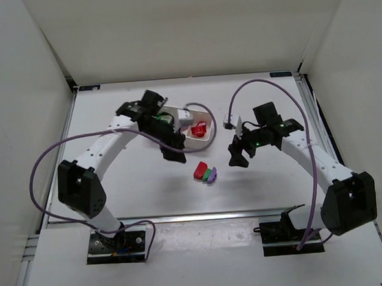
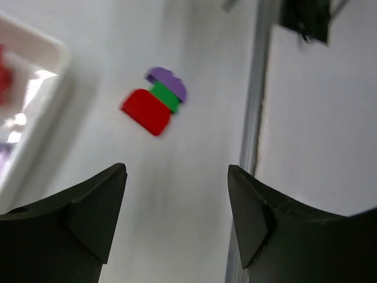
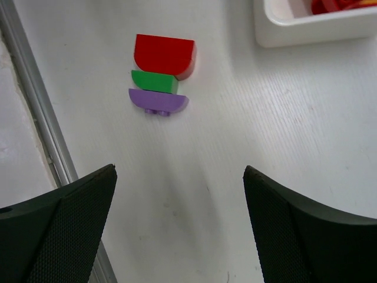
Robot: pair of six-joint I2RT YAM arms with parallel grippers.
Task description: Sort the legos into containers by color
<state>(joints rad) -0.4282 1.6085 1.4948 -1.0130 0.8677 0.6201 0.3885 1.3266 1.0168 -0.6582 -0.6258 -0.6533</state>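
A red lego (image 1: 200, 171), a green lego (image 1: 207, 174) and a purple lego (image 1: 212, 176) lie touching in a row on the table, near the tray. In the right wrist view they show as red (image 3: 164, 53), green (image 3: 154, 82) and purple (image 3: 158, 101); in the left wrist view as red (image 2: 146, 111), green (image 2: 165, 96) and purple (image 2: 167, 79). The white tray (image 1: 189, 138) holds red legos (image 1: 199, 129) in its right compartment. My left gripper (image 1: 172, 152) is open and empty, just left of the row. My right gripper (image 1: 238, 155) is open and empty, to the right of it.
The left arm covers most of the tray's left and middle compartments, where a bit of green (image 1: 161, 118) shows. Purple cables loop over the tray and beside each arm. An aluminium rail (image 1: 202, 215) runs along the table's near edge. White walls enclose the table.
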